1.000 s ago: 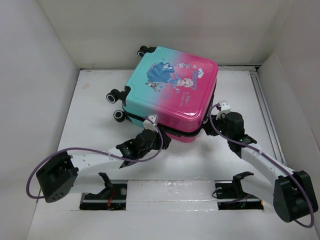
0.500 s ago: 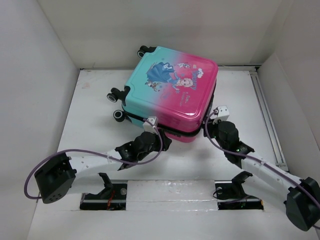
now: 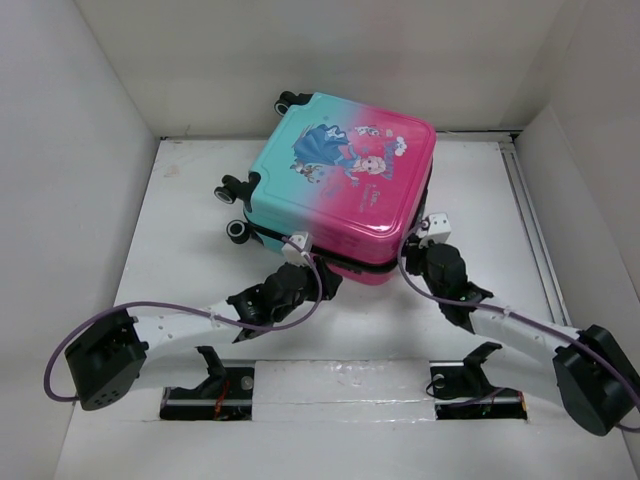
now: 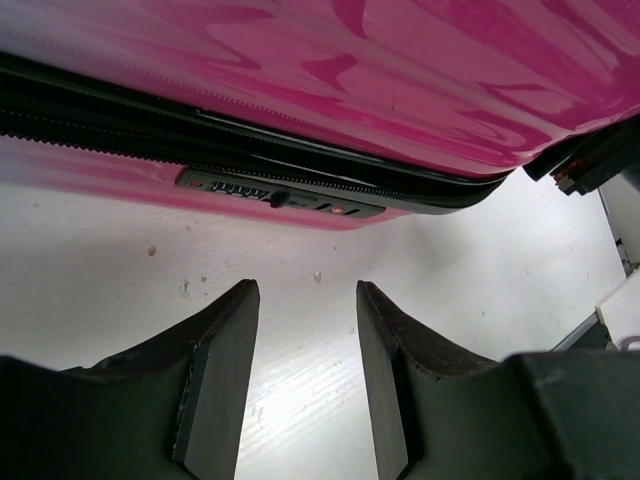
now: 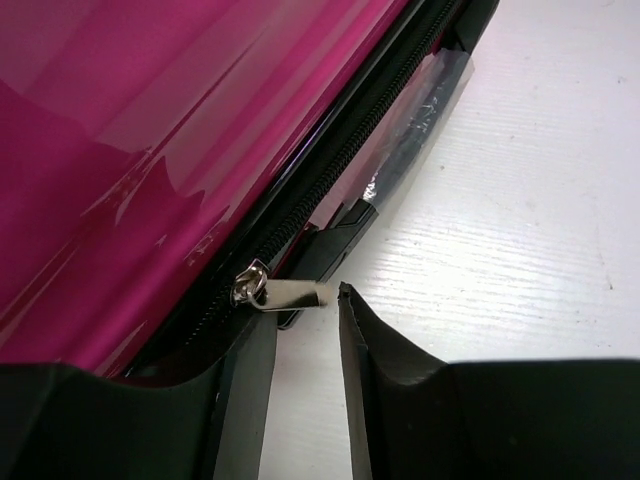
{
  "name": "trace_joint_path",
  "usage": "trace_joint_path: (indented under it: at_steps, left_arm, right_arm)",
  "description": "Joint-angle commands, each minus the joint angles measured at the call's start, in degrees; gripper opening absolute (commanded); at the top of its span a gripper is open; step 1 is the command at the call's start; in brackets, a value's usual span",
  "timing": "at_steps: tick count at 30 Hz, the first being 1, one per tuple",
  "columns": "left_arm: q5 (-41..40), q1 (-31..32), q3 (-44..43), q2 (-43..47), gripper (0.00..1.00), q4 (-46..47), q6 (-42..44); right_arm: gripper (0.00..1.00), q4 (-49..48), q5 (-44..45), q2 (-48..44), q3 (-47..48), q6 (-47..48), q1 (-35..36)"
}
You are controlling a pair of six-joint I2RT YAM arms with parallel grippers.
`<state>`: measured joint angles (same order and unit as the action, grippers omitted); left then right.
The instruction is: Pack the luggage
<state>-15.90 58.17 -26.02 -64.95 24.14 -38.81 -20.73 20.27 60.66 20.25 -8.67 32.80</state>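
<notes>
I read the white counter [image 3: 180, 230] as carrying the luggage [image 3: 345, 180] at its far centre. The luggage lies flat and closed, printed shell up. The wheels are on the left, teal edge. The pink end points right and slightly toward the arms. The wheel-to-top axis therefore runs left to right across the counter, turned a little. The outline looks nearly square from above, so I cannot confirm that this is the longer axis.

Both arms reach forward to the near side of the luggage.

Left pincer [image 4: 305, 295]: released. The fingers stand wide apart with only bare counter between them. It holds nothing. It faces the black zipper seam on the near pink edge and stops just short of the shell. The lock block [image 4: 280, 195] on the seam sits straight ahead of the gap.

Right pincer [image 5: 305, 300]: at the near right corner of the luggage, fingers narrowed but not clenched, with a slit of counter visible between them. The metal zipper pull [image 5: 285, 292] lies across the gap at the fingertips. I cannot tell whether the tips touch it.
</notes>
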Motion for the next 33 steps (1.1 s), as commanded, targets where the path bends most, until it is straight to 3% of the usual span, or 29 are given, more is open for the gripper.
trace_joint_path:
  at_steps: [1, 11, 16, 17, 20, 25, 33]
  left_arm:
    - [-0.36, 0.28, 0.80, 0.88, 0.39, 2.23, 0.05]
    - [-0.88, 0.28, 1.32, 0.35, 0.38, 2.75, -0.48]
    - [-1.50, 0.28, 1.32, 0.35, 0.37, 2.75, -0.48]
    - [-1.50, 0.28, 1.32, 0.35, 0.37, 2.75, -0.48]
    - [-1.50, 0.28, 0.62, -1.58, 0.35, 2.75, 0.05]
    - [-2.11, 1.41, -2.27, -6.14, 0.35, 5.56, 0.57]
    - [-4.48, 1.42, -8.69, -16.69, 0.35, 11.44, 1.72]
  right_arm:
    - [0.36, -14.66, 1.61, 0.51, 0.05, -0.21, 1.04]
    - [0.32, -27.95, 5.92, 9.55, -1.35, 2.43, 4.03]
    - [0.11, -31.47, 7.67, 10.88, -1.35, 3.04, 5.08]
    - [0.00, -31.48, 7.68, 10.88, -1.35, 3.04, 5.08]
    - [0.00, -32.00, 8.20, 10.88, -1.35, 3.04, 6.14]
    - [0.00, -20.07, 5.84, 2.12, -3.90, -3.43, 10.44]
    - [0.00, 9.52, -2.67, -11.61, -4.52, -13.13, 18.87]
